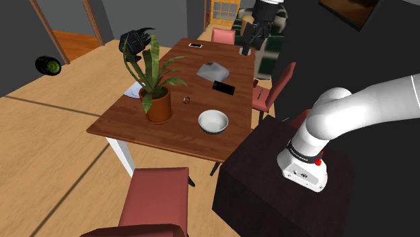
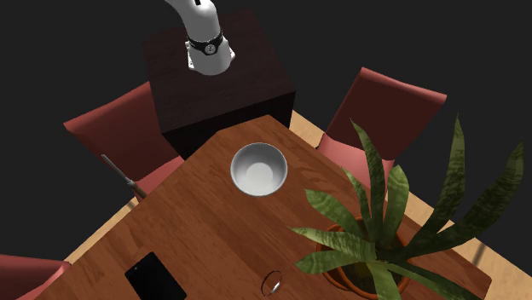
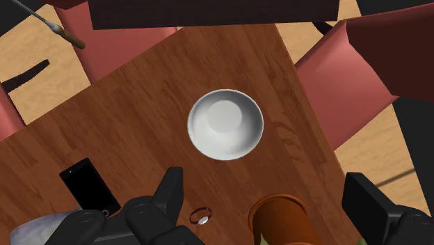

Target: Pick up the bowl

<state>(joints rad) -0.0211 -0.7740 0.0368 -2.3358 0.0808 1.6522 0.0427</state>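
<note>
A white, empty bowl (image 1: 213,122) stands upright on the brown wooden table (image 1: 155,134), near the edge that faces the stand. In the second exterior view the bowl (image 2: 258,169) sits close to the table's corner. My black gripper (image 1: 247,46) hangs high above the table in the shoulder view, well apart from the bowl. Seen from the wrist, the bowl (image 3: 225,124) lies far below and ahead of the gripper (image 3: 268,202), whose two fingers stand wide apart with nothing between them.
A potted plant (image 1: 158,106) with long green leaves stands beside the bowl. A small ring (image 3: 201,216) and a black phone (image 3: 87,182) lie on the table. Red chairs (image 1: 153,195) ring the table, and the dark stand (image 1: 283,188) is close to its edge.
</note>
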